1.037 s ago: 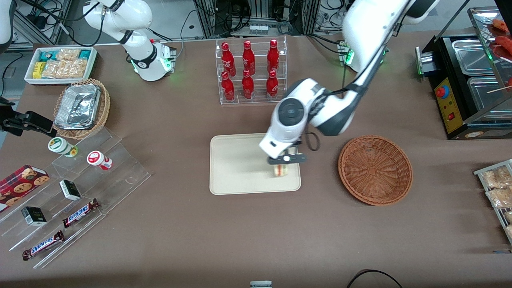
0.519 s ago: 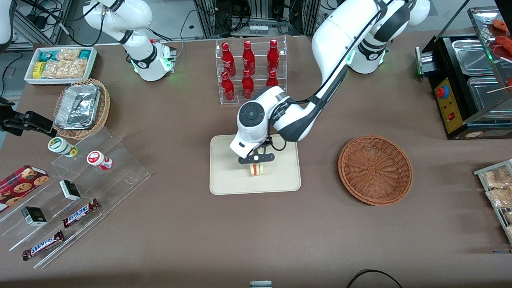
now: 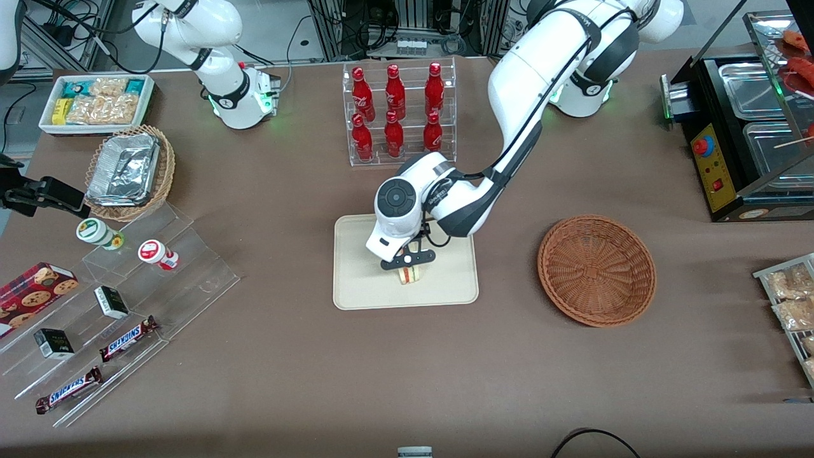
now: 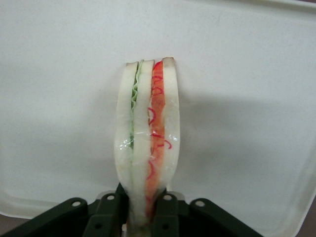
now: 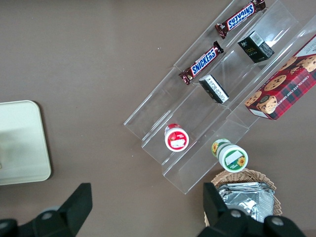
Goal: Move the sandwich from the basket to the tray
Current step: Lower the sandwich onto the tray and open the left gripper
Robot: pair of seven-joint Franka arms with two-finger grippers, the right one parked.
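The gripper (image 3: pixel 408 259) pinched the sandwich (image 4: pixel 148 138) on edge between its fingers (image 4: pixel 109 213), filling layers facing outward, low over the middle of the tray (image 3: pixel 356 280). It probably touched the tray already. The basket (image 3: pixel 596 270) sat vacated nearby.

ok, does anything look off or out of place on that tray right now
Nothing stands out. The claw is shut on the sandwich, holding it edge-up over the tray; its wrap looks intact, with nothing spilled. The basket sits upright toward the working arm's end.
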